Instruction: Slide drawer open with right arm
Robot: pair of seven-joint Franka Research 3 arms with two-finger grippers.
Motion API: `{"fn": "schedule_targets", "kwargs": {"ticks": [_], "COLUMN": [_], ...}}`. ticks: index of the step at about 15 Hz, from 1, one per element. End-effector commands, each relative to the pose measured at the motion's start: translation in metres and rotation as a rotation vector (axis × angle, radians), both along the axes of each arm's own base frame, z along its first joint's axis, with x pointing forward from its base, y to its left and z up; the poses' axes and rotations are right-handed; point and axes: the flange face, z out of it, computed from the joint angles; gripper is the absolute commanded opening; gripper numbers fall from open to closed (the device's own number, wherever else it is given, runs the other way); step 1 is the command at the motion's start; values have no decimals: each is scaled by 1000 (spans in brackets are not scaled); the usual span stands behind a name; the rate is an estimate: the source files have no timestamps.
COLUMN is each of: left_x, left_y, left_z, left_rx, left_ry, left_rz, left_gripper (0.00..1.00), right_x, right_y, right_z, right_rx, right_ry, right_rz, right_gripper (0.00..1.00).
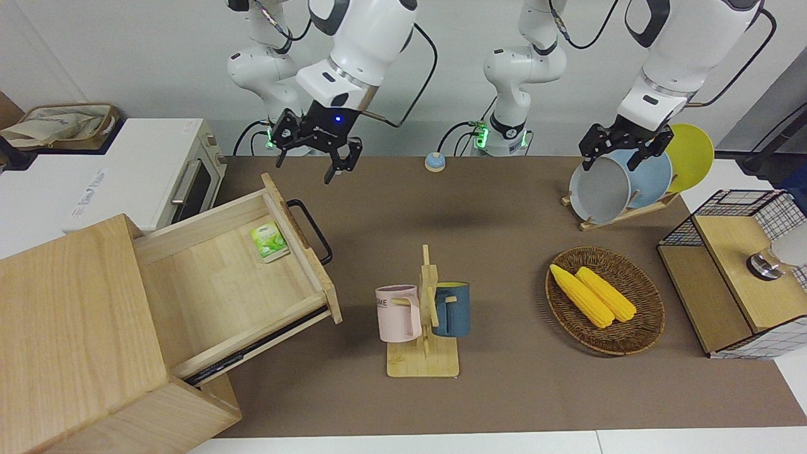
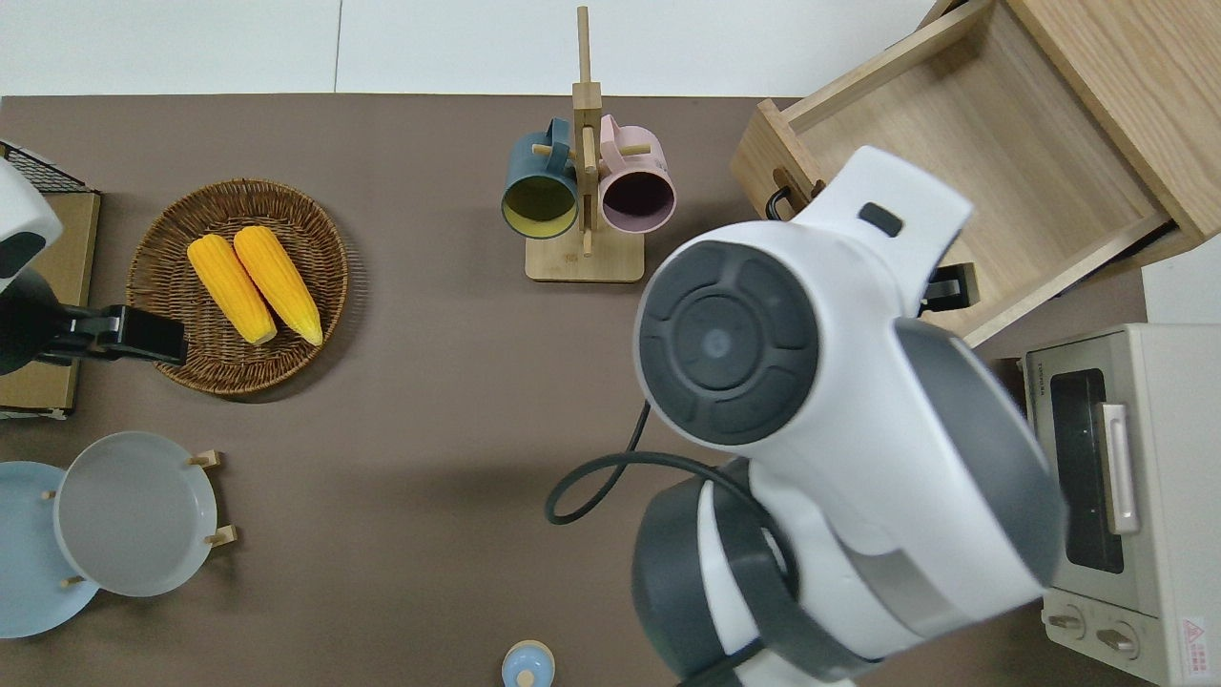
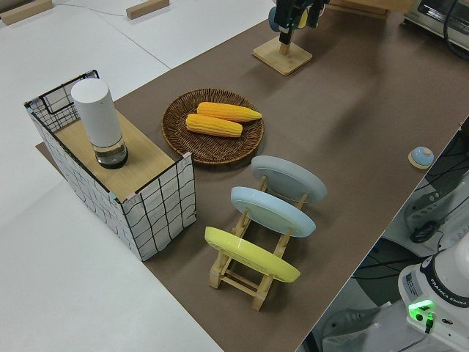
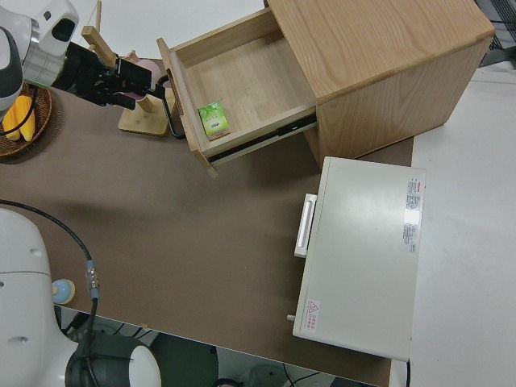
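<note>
The light-wood drawer (image 1: 220,277) stands pulled far out of its box cabinet (image 1: 69,328). Its black bar handle (image 1: 312,230) is free. A green packet (image 1: 269,241) lies inside, by the front panel. The drawer also shows in the overhead view (image 2: 1002,172) and the right side view (image 4: 242,81). My right gripper (image 1: 312,161), blue light on its wrist, is open and empty, raised well above the table and apart from the handle. In the overhead view the arm hides most of it; its tip (image 2: 949,286) shows over the drawer's edge nearest the robots. The left arm is parked.
A white toaster oven (image 1: 157,170) stands beside the cabinet, nearer to the robots. A mug rack (image 1: 425,315) with a pink and a blue mug stands mid-table. A basket (image 1: 605,299) of corn, a plate rack (image 1: 621,183) and a wire-mesh shelf (image 1: 737,265) are toward the left arm's end.
</note>
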Motion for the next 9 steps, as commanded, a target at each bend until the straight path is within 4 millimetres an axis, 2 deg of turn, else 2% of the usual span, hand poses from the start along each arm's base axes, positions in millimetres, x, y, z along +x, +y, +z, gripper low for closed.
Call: {"fn": "schedule_targets", "kwargs": {"ticks": [1,4,9], "left_x": [2,2,2], "left_y": [1,1,1], "left_z": [4,3,3], "left_rx": [16,16,16], "left_ry": [5,6,6], "left_rz": [-12,-12,-12], "left_gripper": [993,993,993], "right_x": [10,18,36], "right_y": [-46,-86,-145], "right_z": [10,18,13], "right_rx": [140,274,479], "right_ry": [29,33,57], "right_rz": [-11,-46,-40], "right_gripper": [985,985,985]}}
